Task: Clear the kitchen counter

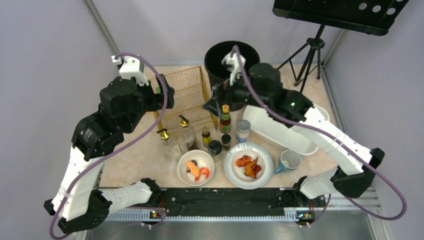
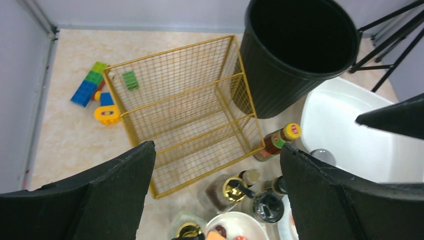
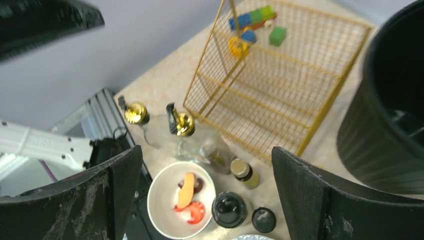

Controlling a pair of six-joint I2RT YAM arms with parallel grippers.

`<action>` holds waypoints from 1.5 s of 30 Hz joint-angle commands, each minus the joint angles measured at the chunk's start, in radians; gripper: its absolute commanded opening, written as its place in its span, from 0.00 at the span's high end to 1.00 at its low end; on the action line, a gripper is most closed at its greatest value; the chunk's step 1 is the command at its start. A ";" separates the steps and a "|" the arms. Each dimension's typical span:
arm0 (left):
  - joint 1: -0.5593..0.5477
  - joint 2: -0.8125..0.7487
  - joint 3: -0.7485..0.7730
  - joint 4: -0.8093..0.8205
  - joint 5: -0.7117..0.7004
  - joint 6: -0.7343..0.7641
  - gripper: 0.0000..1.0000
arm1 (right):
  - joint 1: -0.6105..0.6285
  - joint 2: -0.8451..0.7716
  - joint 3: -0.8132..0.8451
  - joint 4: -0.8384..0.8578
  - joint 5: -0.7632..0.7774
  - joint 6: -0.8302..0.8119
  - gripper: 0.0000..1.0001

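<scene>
Beige-peach speckled marble counter, crowded around a gold wire basket and black round bin; grey walls behind. Left fingers and right fingers are splayed wide, gripping nothing.

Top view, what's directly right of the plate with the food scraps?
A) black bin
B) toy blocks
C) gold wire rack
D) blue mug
D: the blue mug stands just right of the plate, in front of the white tub.
</scene>
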 commanded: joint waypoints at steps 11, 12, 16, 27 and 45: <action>0.001 -0.159 -0.239 -0.031 -0.083 -0.029 0.01 | 0.202 -0.015 -0.344 0.313 0.049 -0.139 0.09; 0.000 -0.175 -0.246 -0.032 -0.074 -0.036 0.01 | 0.207 -0.015 -0.371 0.348 0.056 -0.149 0.09; 0.001 -0.223 -0.253 -0.054 -0.078 -0.054 0.01 | 0.215 -0.013 -0.454 0.481 0.097 -0.168 0.09; 0.001 -0.306 -0.321 -0.043 -0.058 -0.050 0.01 | 0.244 0.076 -0.497 0.690 0.165 -0.165 0.12; 0.001 -0.352 -0.342 -0.040 -0.051 -0.038 0.01 | 0.292 0.239 -0.449 0.820 0.258 -0.156 0.25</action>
